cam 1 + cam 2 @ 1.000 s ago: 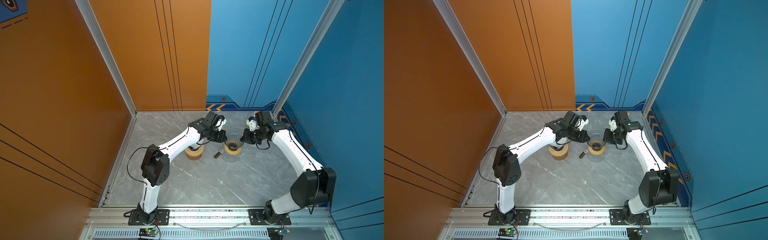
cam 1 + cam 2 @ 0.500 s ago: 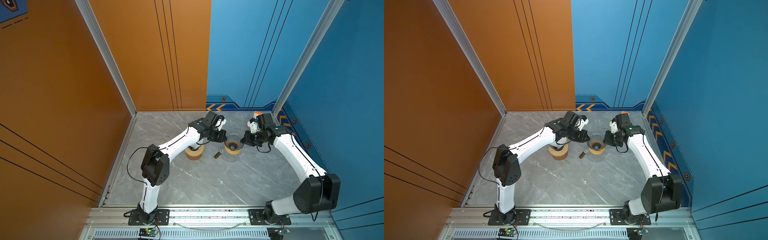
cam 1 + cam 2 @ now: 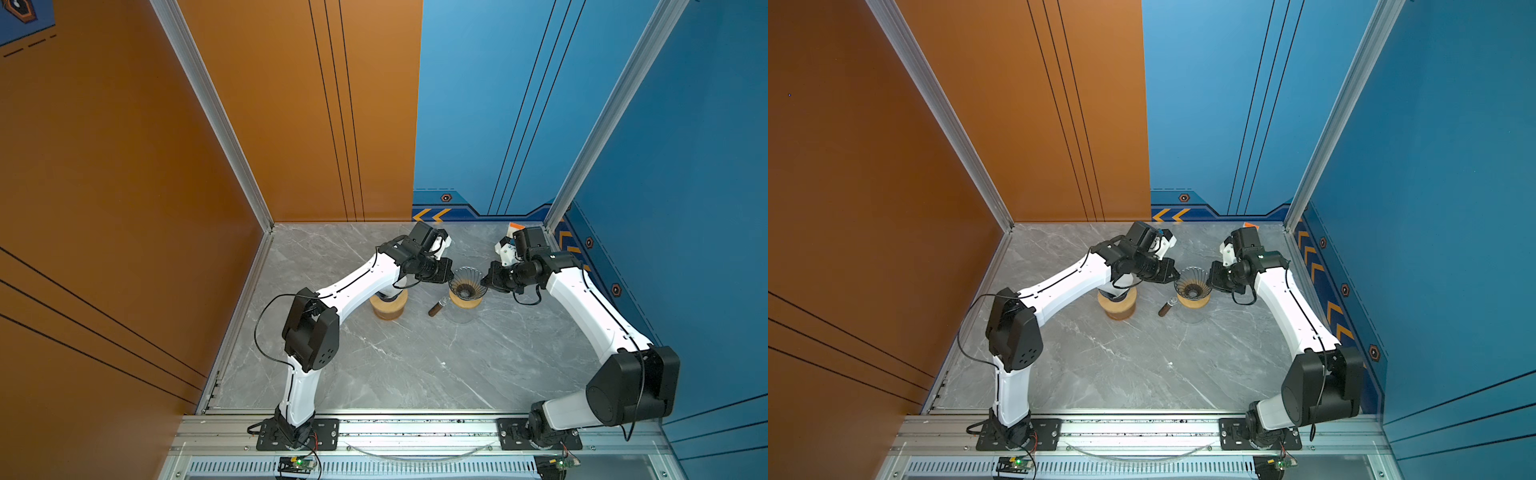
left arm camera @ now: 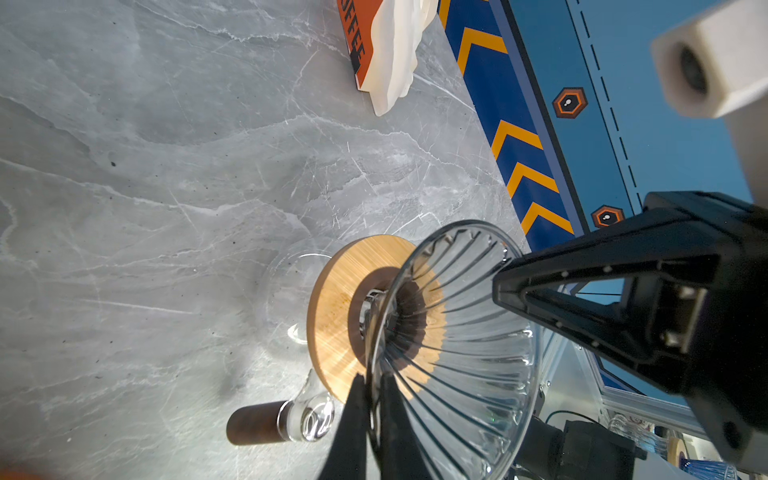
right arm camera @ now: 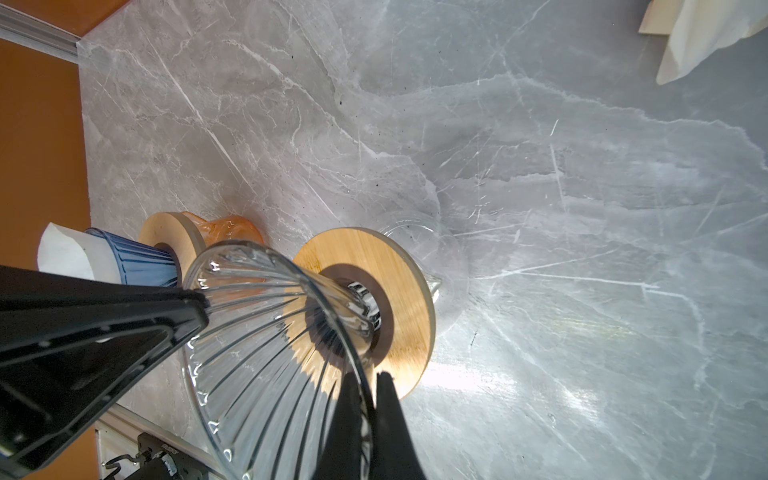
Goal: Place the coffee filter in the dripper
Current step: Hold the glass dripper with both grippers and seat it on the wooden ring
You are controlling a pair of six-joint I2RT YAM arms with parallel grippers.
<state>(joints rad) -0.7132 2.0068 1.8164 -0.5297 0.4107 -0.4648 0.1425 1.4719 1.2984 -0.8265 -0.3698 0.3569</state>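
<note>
Left wall: orange panel [image 3: 124, 208], flush along the table's left edge.
Blue dripper [image 5: 129, 262]: paper-lined, on a wooden-collared amber carafe [image 5: 224, 230], tucked under the left arm.
Left gripper [image 4: 374, 399]: pinched shut on the rim of the dripper [image 3: 466, 282], glass between the fingers.
Dripper: clear ribbed cone, upright on a wooden collar [image 4: 332, 316] over a glass carafe.
Right gripper [image 5: 368, 386]: clamped shut on the opposite rim.
Coffee filter [image 4: 395, 54]: white stack beside an orange box [image 4: 357, 25], near the back right corner, well apart from the dripper.
Table [image 3: 415, 374]: grey marble, open stretch toward the front rail.
Right wall: blue panel [image 3: 685, 208], close behind the right arm.
</note>
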